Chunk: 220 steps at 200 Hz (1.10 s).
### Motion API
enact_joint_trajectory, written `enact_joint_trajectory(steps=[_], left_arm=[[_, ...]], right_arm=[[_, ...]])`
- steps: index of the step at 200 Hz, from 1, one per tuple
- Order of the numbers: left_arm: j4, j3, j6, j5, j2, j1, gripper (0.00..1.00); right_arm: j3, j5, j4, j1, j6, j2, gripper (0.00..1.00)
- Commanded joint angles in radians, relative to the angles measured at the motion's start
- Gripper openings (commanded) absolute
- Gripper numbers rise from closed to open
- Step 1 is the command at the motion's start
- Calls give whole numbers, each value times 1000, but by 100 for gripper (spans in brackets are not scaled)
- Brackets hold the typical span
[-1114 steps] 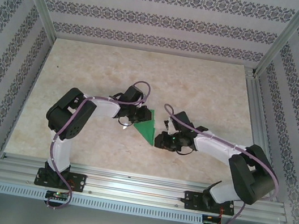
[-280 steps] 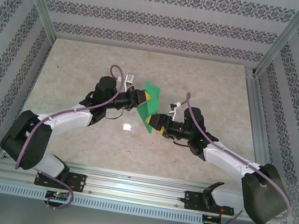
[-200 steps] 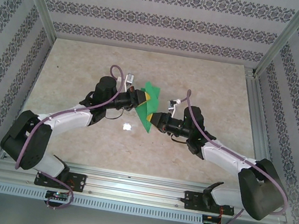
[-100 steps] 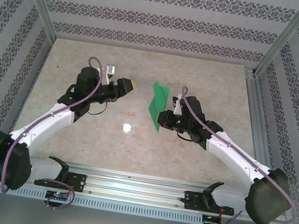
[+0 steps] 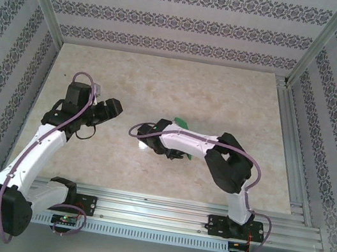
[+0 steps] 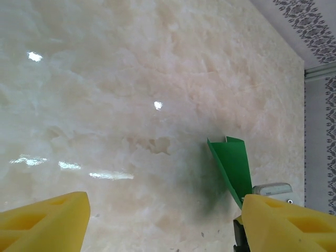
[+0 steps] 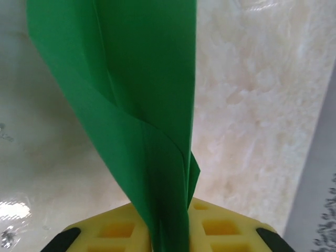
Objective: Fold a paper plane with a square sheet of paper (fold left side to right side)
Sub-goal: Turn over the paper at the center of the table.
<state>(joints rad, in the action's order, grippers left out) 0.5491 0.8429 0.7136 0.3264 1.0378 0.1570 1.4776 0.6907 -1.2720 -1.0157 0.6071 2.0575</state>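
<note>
Fig.: one-arm hold, mid-fold. The R claw (image 7: 168, 231) is clamped tight on the folded green paper (image 7: 121, 79). Its yellow pads (image 7: 210, 241) pinch the paper's lower end, so the layers rise away from the wrist cam. One layer bows out on the left side, i.e. the creases are not yet pressed flat. In the overhead view the R arm is doubled back across the middle of the table (image 5: 226, 90), and a small corner of the paper (image 5: 181, 122) peeks out on the far side of its forearm. The paper thus sits approx. mid-table and seems lifted off the surface, not lying on it. Cf. the L wrist cam, where the paper (image 6: 231, 168) stands as an upright strip w/ a faint shadow on the marble beside it. The L claw (image 6: 165, 210) is wide open w/ nothing betw. its fingers (image 6: 47, 218). It hangs at the left, well apart from the paper and aimed toward it. Probable reason for this layout: a single pinch holds the folded layers together, while the free L claw stands clear and ready to take an edge for the left-to-right fold. Judged stage: partway, since the shape is narrow and creased but not clearly a finished dart. Risk: a thin sheet held at one end may sag or twist.
</note>
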Motion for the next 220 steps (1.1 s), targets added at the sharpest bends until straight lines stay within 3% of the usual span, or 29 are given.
enact_joint_trajectory(steps=[1,22,53,69,91,112,133,150,180,220], left_arm=[[33,-14,-41,-20,-10,-13,77],[32,-21,-48,-20,-6,-14,77],[43,-23,-76,-14,-1,-16,78],[46,-29,-91,-2,-1,-16,78],[-1,-59,-98,79,7,-16,77],[-141,-120,-40,200,20,16,75],[-324,-160,62,225,52,134,76],[-422,-149,130,187,115,250,76],[-448,-38,169,80,296,432,77],[-510,64,226,29,538,543,78]], right_arm=[[60,108,-100,-33,8,37,21],[67,25,-38,-73,-48,47,31],[48,-204,91,-129,-129,-37,60],[4,-326,179,-130,-150,-150,67],[-57,-390,258,-97,-150,-330,73],[-143,-414,334,-7,-136,-500,73],[-294,-451,485,116,-121,-668,73],[-436,-535,629,249,-78,-791,73],[-654,-683,831,477,23,-943,75],[-783,-807,878,629,72,-1014,76]])
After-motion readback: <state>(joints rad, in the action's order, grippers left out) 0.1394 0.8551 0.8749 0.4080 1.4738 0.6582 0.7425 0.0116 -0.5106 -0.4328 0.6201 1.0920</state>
